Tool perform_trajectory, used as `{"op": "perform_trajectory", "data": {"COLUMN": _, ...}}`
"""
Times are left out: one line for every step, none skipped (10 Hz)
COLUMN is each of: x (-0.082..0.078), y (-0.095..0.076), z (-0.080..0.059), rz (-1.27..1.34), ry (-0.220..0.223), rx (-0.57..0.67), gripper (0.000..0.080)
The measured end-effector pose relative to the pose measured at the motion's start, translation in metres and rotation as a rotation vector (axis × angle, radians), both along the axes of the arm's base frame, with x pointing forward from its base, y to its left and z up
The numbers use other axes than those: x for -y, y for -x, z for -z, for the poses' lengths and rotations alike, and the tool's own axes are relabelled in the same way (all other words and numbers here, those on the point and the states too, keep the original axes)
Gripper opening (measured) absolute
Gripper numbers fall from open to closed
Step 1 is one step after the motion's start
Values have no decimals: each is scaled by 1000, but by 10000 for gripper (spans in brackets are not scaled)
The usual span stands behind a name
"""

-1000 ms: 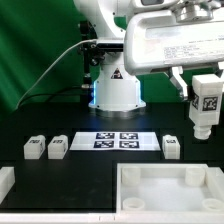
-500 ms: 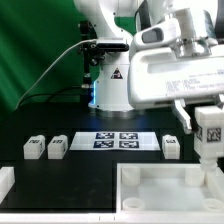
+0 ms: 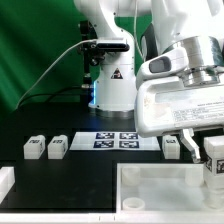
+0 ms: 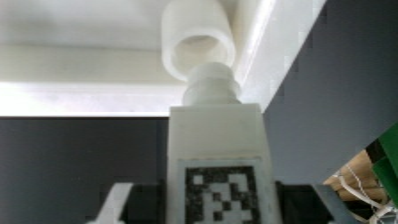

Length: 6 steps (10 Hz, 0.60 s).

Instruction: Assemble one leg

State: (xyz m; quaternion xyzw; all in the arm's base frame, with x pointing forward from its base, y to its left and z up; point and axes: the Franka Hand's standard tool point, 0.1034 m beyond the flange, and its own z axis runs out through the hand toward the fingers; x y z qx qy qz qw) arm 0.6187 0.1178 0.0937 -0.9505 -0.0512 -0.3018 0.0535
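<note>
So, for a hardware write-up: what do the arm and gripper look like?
The arm is glossy white with rounded links. Its base bears a black triangle mark, and a pale cable arcs toward it. The gripper is a boxy white body with faint label text and pale fingers.

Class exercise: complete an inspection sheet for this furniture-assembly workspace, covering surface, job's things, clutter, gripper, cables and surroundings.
Surface: black table carrying the marker board.
Job's things: held leg near the tray-like part, at its corner on the exterior view's right; contact unclear. Far-left leg and neighbour leg lie left of the marker board, the third leg right of it.
Clutter: white part, cut off at the frame edge.
Gripper: gripper shut on the held leg.
Cables: black cable arcing toward the arm.
Surroundings: green backdrop.
</note>
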Motion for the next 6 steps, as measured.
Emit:
{"op": "perform_trajectory", "data": {"x": 1, "y": 1, "z": 1, "rz": -2, "ry": 3, "rx": -2, "gripper": 291}}
{"op": "perform_trajectory", "data": {"x": 1, "y": 2, "z": 4, "rz": -3, "ry": 5, "rx": -6, "gripper": 291}}
{"op": "perform_trajectory", "data": {"x": 1, "y": 3, "z": 9, "rz": -4, "ry": 5, "rx": -12, "gripper": 291}}
{"op": "perform_trajectory", "data": {"x": 2, "y": 2, "z": 12, "rz": -3, "ry": 5, "rx": -10, "gripper": 291}}
{"op": "perform_trajectory", "data": {"x": 2, "y": 4, "z": 16, "rz": -3, "ry": 6, "rx": -18, "gripper": 292}}
{"op": "perform_trajectory", "data": {"x": 3, "y": 5, "z": 20, "rz": -3, "ry": 8, "rx": -23, "gripper": 292}}
